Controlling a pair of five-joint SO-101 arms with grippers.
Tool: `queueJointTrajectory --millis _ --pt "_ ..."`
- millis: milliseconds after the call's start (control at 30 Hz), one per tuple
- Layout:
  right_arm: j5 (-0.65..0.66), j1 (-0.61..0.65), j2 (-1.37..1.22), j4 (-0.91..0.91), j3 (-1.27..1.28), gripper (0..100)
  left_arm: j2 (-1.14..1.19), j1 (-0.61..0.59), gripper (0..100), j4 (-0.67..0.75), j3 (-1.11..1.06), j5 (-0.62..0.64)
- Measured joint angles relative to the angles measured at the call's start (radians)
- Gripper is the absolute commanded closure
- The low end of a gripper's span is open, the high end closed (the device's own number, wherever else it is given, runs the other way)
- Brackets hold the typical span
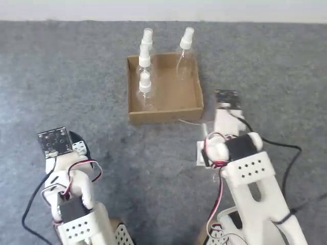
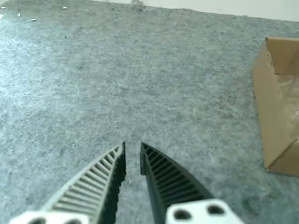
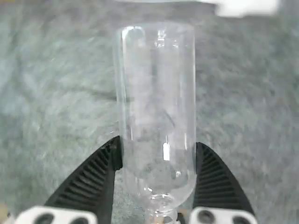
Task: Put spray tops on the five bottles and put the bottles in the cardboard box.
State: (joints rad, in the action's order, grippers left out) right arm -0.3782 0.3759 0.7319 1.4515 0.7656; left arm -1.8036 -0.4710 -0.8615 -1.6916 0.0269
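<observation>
Starting at your left arm, the left claw [image 2: 132, 156] hangs over the grey felt table cover [image 2: 117, 70]. Its two black ribbed fingers [image 2: 100, 182] are drawn almost together, with a thin slit between the tips and nothing in it. Ahead of this claw and off toward the other arm stands the brown cardboard box [image 2: 273, 107], well apart from the fingertips.

From the high view you can see the same box [image 1: 166, 115] open at the top, lying ahead of both claws and nearer the right one. Four clear bottles with white spray tops stand upright inside it. Three are lined up along the wall on the left claw's side: one at the far corner [image 1: 147, 37], one in the middle [image 1: 144, 55], and one closest to the arms [image 1: 145, 82]. The fourth [image 1: 186, 43] stands at the far corner on the right claw's side.

Your right claw [image 3: 156, 147] is clenched on a clear plastic bottle [image 3: 156, 84], with one black finger [image 3: 96, 177] pressed against each side of its body. The bottle's narrow neck points back toward the wrist, and its flat base points away beyond the fingertips, above the grey cover.
</observation>
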Motion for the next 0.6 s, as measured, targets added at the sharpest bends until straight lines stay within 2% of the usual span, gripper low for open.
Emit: queueJointTrajectory --millis 433,600 --pt "-0.137 -0.281 0.009 0.000 0.038 88.1 0.000 0.000 95 0.000 0.000 -0.002" --pt "-0.276 -0.368 0.009 0.000 0.038 88.1 0.000 0.000 95 0.000 0.000 -0.002"
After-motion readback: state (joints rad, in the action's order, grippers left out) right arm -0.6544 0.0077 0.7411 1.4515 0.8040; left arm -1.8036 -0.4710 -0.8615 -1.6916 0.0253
